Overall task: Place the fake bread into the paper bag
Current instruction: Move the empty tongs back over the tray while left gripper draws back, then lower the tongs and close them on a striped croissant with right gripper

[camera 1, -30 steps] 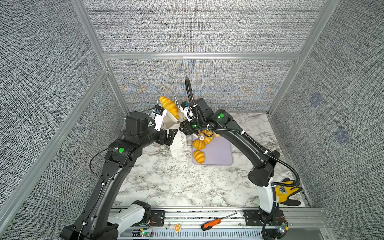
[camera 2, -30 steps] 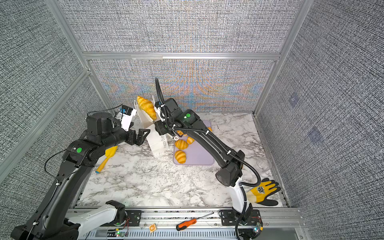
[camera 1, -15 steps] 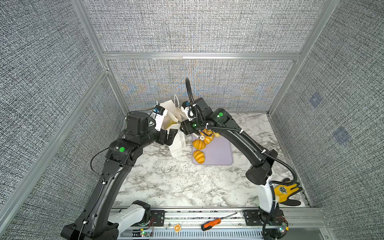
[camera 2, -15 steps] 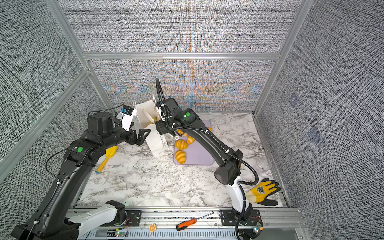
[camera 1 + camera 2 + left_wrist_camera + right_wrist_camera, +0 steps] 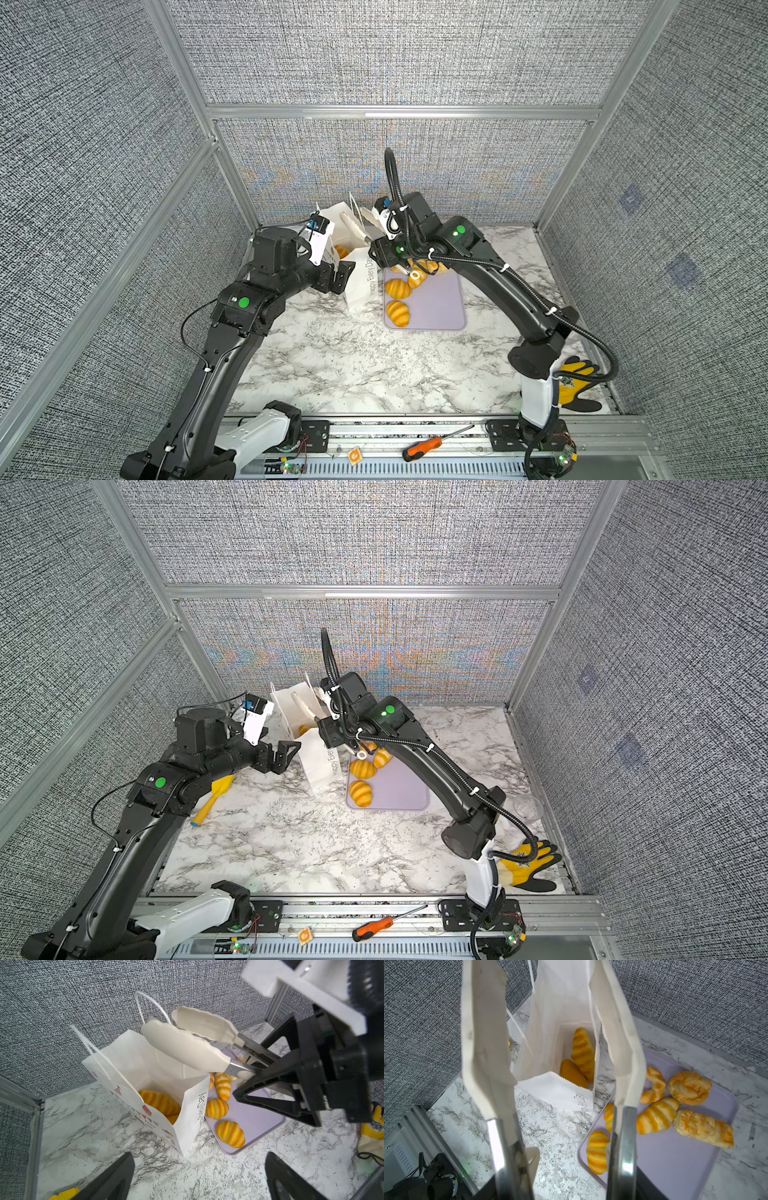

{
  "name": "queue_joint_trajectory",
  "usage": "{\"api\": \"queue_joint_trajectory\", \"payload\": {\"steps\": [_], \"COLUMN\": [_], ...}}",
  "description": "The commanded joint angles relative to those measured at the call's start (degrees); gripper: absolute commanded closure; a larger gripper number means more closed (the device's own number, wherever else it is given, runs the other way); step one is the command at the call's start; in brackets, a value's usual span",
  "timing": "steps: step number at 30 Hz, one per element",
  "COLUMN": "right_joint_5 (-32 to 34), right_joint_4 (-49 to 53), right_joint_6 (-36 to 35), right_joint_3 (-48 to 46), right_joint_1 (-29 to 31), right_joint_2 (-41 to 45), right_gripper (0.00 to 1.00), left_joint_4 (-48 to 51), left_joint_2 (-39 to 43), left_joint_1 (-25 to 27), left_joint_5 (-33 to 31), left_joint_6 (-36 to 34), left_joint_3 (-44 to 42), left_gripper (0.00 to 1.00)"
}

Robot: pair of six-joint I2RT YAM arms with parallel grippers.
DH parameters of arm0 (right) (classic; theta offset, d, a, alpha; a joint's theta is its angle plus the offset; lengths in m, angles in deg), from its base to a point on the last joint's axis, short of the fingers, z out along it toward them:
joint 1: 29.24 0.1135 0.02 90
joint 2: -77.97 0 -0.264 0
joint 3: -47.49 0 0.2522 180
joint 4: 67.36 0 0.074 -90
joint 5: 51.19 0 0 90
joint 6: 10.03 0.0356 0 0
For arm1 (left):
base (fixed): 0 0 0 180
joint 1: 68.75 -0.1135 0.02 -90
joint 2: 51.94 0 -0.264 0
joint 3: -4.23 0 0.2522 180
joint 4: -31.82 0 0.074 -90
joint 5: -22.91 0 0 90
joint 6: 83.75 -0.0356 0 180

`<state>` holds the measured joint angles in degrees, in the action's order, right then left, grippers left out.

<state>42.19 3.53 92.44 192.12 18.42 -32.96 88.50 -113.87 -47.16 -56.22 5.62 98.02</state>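
**Tongs empty above bag mouth**

Right gripper [image 5: 207, 1039] carried long white tong blades, spread apart with nothing between them, over the bag [image 5: 187, 1118]. Left gripper [image 5: 286, 756] stood wide open, empty, just beside the bag. Two bread pieces [image 5: 581, 1051] lay in the bag; six remained on the tray [image 5: 685, 1167] beside it. Bread looked light, glossy, likely slippery: best pinched across the middle. Bag walls thin, easily tipped; mouth narrow.

Paper bag [image 5: 360, 277] left of tray [image 5: 440, 305], fake bread [image 5: 160, 1102] in bag and on tray
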Motion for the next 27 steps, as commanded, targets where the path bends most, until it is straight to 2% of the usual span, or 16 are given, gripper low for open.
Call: {"api": "queue_joint_trajectory", "payload": {"steps": [1, 11, 20, 27], "right_joint_5": [2.95, 7.96, 9.98, 9.27], "right_joint_4": [-1.66, -1.03, -2.19, 0.51], "right_joint_6": [0.06, 3.87, 10.32, 17.18], "right_joint_3": [-3.81, -18.43, -34.53, -46.15], "right_joint_1": [0.07, 0.29, 0.67, 1.82], "right_joint_2": [3.64, 14.01, 23.03, 24.37], "right_gripper": [0.35, 0.34, 0.34, 0.32], "left_joint_4": [-1.94, -3.88, -5.20, -7.84], "left_joint_2": [0.23, 0.54, 1.77, 2.01], "left_joint_1": [-0.06, 0.21, 3.31, 7.59], "left_joint_5": [1.89, 9.22, 9.74, 8.34], "left_joint_6": [0.53, 2.15, 2.68, 4.74], "left_joint_3": [-0.38, -2.96, -5.92, -10.12], "left_gripper": [0.01, 0.01, 0.01, 0.01]}}
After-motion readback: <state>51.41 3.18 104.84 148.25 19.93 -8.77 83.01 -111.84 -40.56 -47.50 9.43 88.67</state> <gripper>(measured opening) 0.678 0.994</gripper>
